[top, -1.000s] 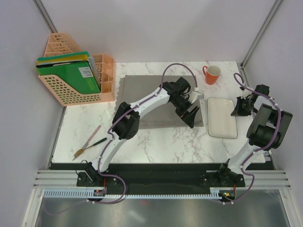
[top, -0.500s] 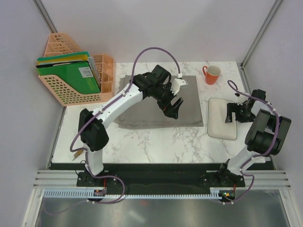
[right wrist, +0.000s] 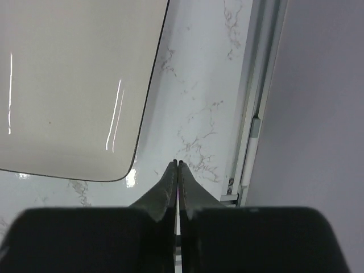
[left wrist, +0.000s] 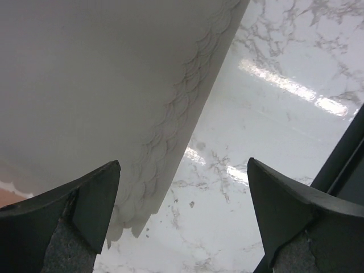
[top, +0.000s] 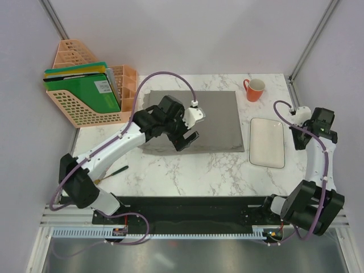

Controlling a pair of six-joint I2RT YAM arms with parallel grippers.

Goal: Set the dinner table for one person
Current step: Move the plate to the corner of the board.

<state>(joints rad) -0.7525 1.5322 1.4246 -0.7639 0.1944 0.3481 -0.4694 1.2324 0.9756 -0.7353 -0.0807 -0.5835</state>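
The dinner table [top: 193, 170] is white marble with grey veins. A grey scallop-edged placemat [top: 219, 116] lies at its back middle, and a white rectangular plate [top: 267, 142] lies to the right of it. My left gripper [top: 185, 139] hovers over the placemat's near left part, open and empty. In the left wrist view its jaws [left wrist: 183, 164] straddle the placemat's scalloped edge [left wrist: 165, 142] and bare marble [left wrist: 256, 131]. My right gripper [top: 298, 142] is over the marble just right of the plate; its fingers [right wrist: 178, 163] are pressed together, holding nothing, beside the plate's corner [right wrist: 74, 85].
An orange mug [top: 254, 89] stands at the back right. A peach file organiser [top: 91, 91] with green folders sits at the back left. A green-handled utensil [top: 116, 170] lies near the left front, partly behind my left arm. A metal rail [right wrist: 256, 114] borders the right edge.
My left arm has moved up and leftward across the placemat, still open. My right gripper has moved from the plate's right rim out over the marble beside it.
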